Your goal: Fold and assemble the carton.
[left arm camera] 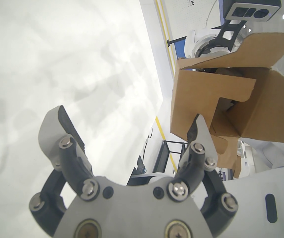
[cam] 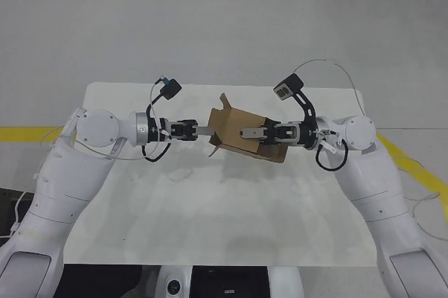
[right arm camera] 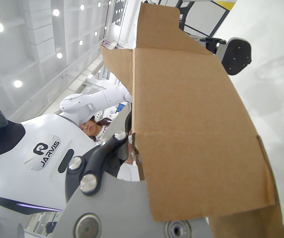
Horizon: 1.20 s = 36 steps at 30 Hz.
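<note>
**Closing the Carton's Left End**

We judged the step in hand to be folding in the flaps at the left end. The carton was brown and half formed, above the middle of the table. It was held in the air, not resting there. Its left end gaped, with one flap standing up at the far side and a notched flap across the opening. The right gripper pinched a wall from the right, anchoring it. The left gripper was spread wide, one finger touching the notched flap. To do this well, we would push that flap inward along its crease, slowly and squarely. We would keep the right grip firm, lest the thin board buckle.
</note>
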Motion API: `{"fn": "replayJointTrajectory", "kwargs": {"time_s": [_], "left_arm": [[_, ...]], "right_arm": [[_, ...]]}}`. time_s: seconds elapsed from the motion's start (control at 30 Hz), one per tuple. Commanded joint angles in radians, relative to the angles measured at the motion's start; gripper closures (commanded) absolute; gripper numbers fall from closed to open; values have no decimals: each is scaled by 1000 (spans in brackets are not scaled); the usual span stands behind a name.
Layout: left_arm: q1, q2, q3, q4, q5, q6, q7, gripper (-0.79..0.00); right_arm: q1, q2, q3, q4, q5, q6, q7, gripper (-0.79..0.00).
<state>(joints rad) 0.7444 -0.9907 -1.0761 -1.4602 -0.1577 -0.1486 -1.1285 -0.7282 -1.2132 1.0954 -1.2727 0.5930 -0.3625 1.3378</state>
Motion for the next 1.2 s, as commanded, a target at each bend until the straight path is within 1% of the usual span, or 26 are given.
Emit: {"fn": "replayJointTrajectory", "kwargs": {"time_s": [0.0, 0.4, 0.9, 1.17], "left_arm": [[0, 1, -3, -5, -5, -3, -5, -785], [6, 1, -3, -21, -7, -10, -10, -785], [14, 4, -8, -33, -11, -13, -27, -785], [10, 2, 7, -36, -11, -14, -44, -785]], "right_arm": [[3, -2, -8, 5, 4, -2, 2, 0], [21, -13, -45, 19, 28, -15, 13, 0], [23, -14, -38, 29, 38, -21, 6, 0], [22, -14, -39, 30, 42, -18, 8, 0]]}}
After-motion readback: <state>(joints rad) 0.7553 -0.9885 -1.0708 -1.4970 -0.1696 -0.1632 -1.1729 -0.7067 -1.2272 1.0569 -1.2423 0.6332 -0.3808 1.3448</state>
